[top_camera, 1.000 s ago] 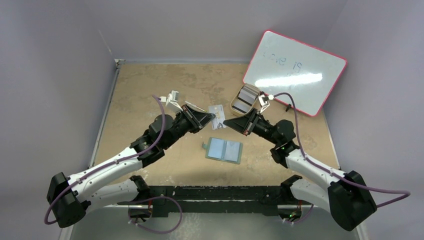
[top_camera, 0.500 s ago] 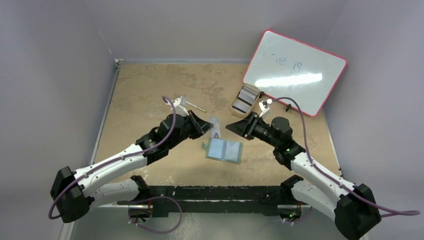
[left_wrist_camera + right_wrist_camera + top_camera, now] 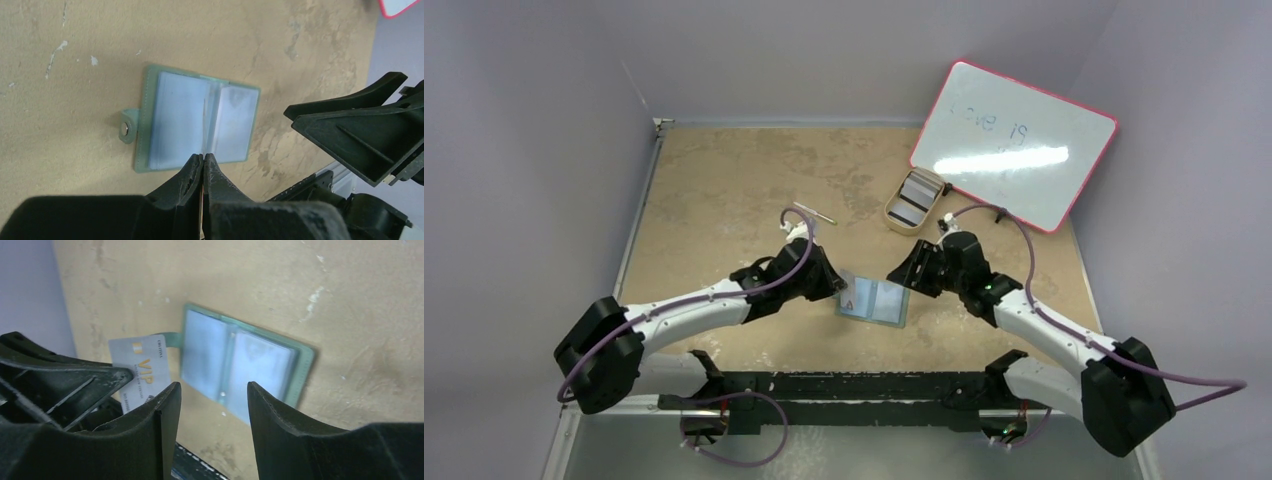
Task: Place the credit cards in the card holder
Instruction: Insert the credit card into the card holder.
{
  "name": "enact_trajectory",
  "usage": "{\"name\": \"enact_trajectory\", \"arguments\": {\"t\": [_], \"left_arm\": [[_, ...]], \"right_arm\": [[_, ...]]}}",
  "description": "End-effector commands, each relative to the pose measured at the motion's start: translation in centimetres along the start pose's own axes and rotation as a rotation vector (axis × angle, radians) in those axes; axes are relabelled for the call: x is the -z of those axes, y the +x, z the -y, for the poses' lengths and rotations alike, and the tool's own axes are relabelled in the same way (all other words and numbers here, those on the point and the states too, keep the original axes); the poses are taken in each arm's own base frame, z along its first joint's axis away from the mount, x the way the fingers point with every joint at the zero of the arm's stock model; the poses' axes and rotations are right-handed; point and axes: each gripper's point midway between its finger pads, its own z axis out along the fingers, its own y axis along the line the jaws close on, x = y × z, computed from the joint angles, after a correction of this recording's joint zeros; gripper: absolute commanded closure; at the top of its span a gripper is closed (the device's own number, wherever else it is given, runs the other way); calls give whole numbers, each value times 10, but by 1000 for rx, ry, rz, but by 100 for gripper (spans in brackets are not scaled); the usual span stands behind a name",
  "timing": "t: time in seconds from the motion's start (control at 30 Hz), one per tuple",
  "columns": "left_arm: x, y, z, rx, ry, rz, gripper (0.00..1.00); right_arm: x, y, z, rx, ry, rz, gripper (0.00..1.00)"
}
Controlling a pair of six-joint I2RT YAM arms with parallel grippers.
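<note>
Left pincer [image 3: 204,161]: jaws together, clamped on one credit card [image 3: 142,371], gripped at one end with the free end pointing toward the card holder [image 3: 876,300]. The holder lies open and flat on the surface [image 3: 724,180], pale pockets up. Its long axis runs left to right with a slight skew, and it sits between the two arms. The card stands at the holder's left end, by the snap tab. In the left wrist view it shows edge-on, roughly in line with the centre fold (whether it touches the holder cannot be told). Right pincer [image 3: 213,390]: jaws apart, nothing between them, just beside the holder's far right corner. Judgement: the left arm is nearer and carries the load, so the coming move turns on bringing the card's leading edge to a pocket mouth. The right arm looks placed to steady the holder. The other cards [image 3: 912,196] lie in the beige tray [image 3: 891,213], further back and to the right, well apart.
</note>
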Motion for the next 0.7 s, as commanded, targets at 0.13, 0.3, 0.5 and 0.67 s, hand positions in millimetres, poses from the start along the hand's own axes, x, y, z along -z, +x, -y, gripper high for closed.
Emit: {"name": "enact_trajectory", "arguments": {"t": [0.13, 0.3, 0.5, 0.67], "left_arm": [[-12, 15, 20, -21, 117, -82, 100], [-25, 22, 29, -20, 160, -114, 100], [-42, 27, 24, -44, 145, -130, 100], [-50, 34, 11, -64, 113, -141, 100]], "right_arm": [[-11, 7, 29, 54, 77, 9, 47], [-15, 11, 42, 50, 119, 3, 48], [-24, 22, 53, 63, 133, -38, 55], [-34, 29, 63, 85, 145, -75, 63]]}}
